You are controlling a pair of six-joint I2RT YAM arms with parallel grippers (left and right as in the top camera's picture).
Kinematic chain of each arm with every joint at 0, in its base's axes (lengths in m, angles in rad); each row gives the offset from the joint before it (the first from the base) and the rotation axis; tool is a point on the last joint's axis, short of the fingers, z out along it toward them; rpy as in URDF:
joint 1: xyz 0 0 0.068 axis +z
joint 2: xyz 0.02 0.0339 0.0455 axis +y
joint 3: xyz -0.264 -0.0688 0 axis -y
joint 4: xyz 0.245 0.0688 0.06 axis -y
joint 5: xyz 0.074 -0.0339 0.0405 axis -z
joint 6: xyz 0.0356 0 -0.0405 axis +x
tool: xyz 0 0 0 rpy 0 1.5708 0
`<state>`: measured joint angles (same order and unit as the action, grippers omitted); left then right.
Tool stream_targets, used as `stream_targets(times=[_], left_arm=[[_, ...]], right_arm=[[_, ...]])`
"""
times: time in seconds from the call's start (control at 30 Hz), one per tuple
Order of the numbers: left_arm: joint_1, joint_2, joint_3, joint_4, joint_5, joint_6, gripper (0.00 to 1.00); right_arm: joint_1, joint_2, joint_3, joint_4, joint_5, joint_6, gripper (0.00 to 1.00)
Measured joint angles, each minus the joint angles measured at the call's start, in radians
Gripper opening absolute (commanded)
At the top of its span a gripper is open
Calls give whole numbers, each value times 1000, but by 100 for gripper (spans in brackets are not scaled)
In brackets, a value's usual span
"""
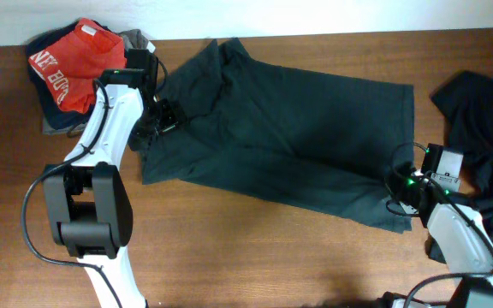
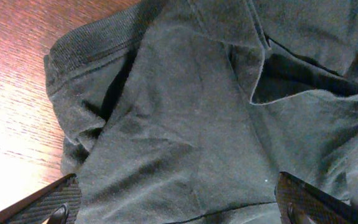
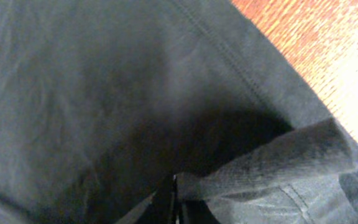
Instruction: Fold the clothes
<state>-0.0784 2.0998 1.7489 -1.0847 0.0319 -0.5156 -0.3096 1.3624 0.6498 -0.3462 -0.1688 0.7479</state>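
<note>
Dark T-shirt (image 1: 289, 128) lies spread mostly flat on the table (image 1: 255, 257), plain side up, wrinkled, and runs at a slant from upper left to lower right in the overhead view. Left gripper (image 1: 165, 115) sits over the shirt's left end near the ribbed collar (image 2: 86, 43). Its fingers (image 2: 48, 205) are spread wide, one at each lower corner of the left wrist view with loose fabric between them, and nothing is gripped. Whether they touch the cloth is unclear. Right gripper (image 1: 398, 184) is at the shirt's lower right edge with its fingers pressed together, pinching a lifted fold of the hem (image 3: 278, 162). That fold is raised off the rest of the shirt and casts a shadow on the flat part beneath it. A stitched seam runs along the shirt edge beside bare wood. A pile sits left of the shirt, just past its collar end: a red garment (image 1: 75, 64) with white letters on top, a navy piece (image 1: 45, 90) under it, and an olive-grey piece (image 1: 135, 38) poking out on the shirt side. A rumpled black garment (image 1: 486, 128) lies right of the shirt, close to the hem end, and is separate from it.
</note>
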Motion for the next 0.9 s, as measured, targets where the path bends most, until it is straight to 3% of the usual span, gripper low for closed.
stream_targets(times=[0.03,0.13,0.2,0.27,0.4,0.6,0.7,0.77,0.83,0.87,0.9], left_arm=[[0,0,0,0,0,0,99],[0,0,0,7,0,0,99],[0,0,0,18,0,0,99],[0,0,0,23,0,0,99],[0,0,0,34,-3,0,99],[0,-5,0,35,-7,13,99],[-6,-26,0,18,-6,41,92],[-17,-37,0,-25,-6,55,90],[-35,-38,0,-69,-6,60,77],[-44,-38,0,-90,-5,63,64],[-61,-38,0,-121,-6,69,57]], right_arm=[[-3,8,0,3,3,-4,18],[-7,41,0,1,29,-20,70],[-9,61,0,-6,47,-38,81],[-9,66,3,-32,59,-53,83],[-13,65,77,-187,98,-71,84],[-51,58,388,-529,135,-116,81],[-54,39,568,-715,96,-206,49],[-45,27,608,-806,54,-253,39],[-23,21,605,-881,22,-288,26],[-13,21,599,-890,16,-293,23],[16,22,567,-904,0,-309,23]])
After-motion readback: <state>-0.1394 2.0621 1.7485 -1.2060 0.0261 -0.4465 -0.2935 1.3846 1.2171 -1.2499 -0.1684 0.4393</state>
